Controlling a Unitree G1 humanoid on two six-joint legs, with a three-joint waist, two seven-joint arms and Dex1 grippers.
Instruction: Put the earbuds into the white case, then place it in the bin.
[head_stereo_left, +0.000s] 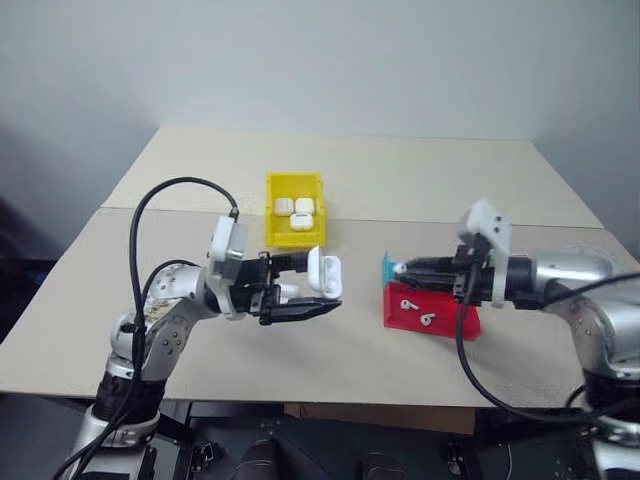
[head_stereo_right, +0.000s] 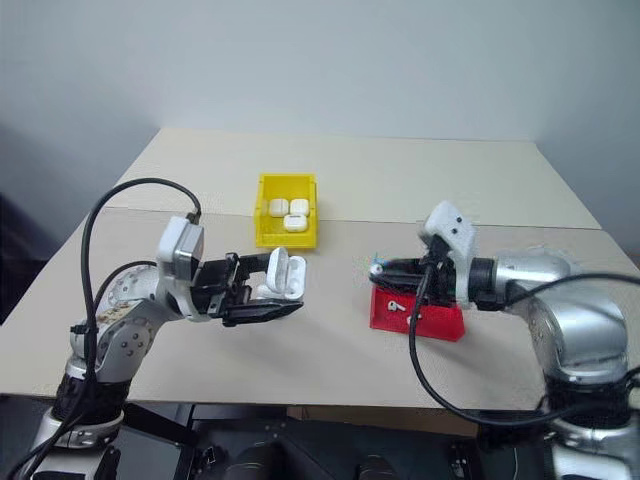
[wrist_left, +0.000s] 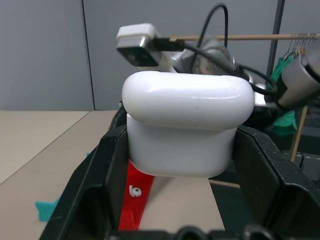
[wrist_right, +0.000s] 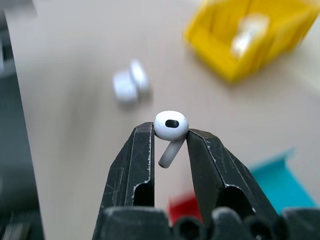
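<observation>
White and glossy, the open case (head_stereo_left: 323, 275) sits clamped in our left gripper (head_stereo_left: 305, 287) above the table (head_stereo_left: 420, 180) in the left eye view, lid flipped up, while our right gripper (head_stereo_left: 408, 268) points toward it from just above the red tray (head_stereo_left: 440, 322), where two loose earbuds (head_stereo_left: 417, 311) lie; the yellow bin (head_stereo_left: 275, 190) behind holds three closed cases (head_stereo_left: 297, 212). Over in the right eye view we see the same facing pair, well apart, with a gap of bare table between them. Through the left wrist view the case fills the space between both black fingers (wrist_left: 100, 185), held squarely. Through the right wrist view our fingers are nearly closed, pinching a single earbud (wrist_right: 170, 129) by its head at their very tips, stem hanging between them. We judge that thin hold the main risk: a nudge against the case rim could pop the bud free, and a tilted stem could miss its socket
</observation>
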